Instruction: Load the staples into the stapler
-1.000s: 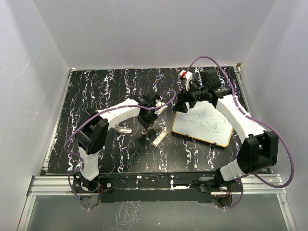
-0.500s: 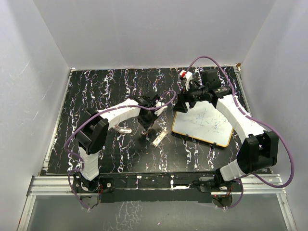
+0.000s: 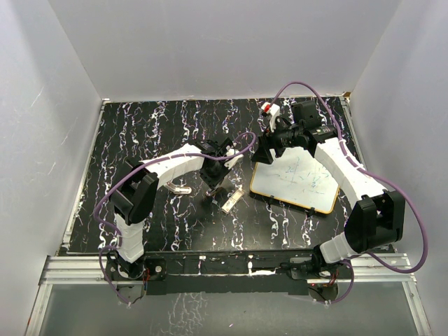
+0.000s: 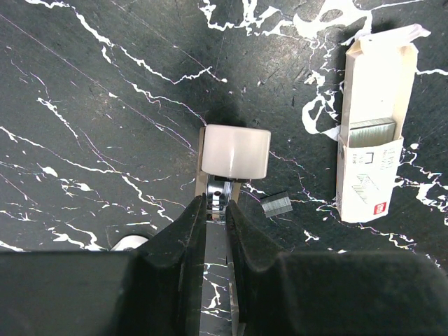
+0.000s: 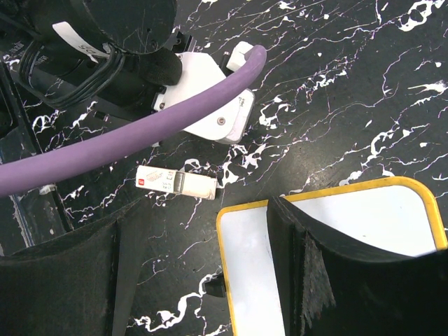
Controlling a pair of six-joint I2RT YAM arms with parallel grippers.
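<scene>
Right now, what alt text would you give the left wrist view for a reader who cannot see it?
The left end effector is shut on the thin metal tail of what looks like a small white-capped stapler. At frame right on the black marbled table lie a loose staple clip and an open cream staple box.

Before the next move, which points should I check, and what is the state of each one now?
1. Hold on the stapler: the left gripper is shut on its metal part. Ok.
2. The staple box is open, with staples showing. Ok.
3. The loose staple strip lies beside the stapler, not in it. Not ok.
4. The right gripper is open and empty, over the whiteboard edge. Ok.
5. Stapler channel open for loading: cannot tell.
</scene>
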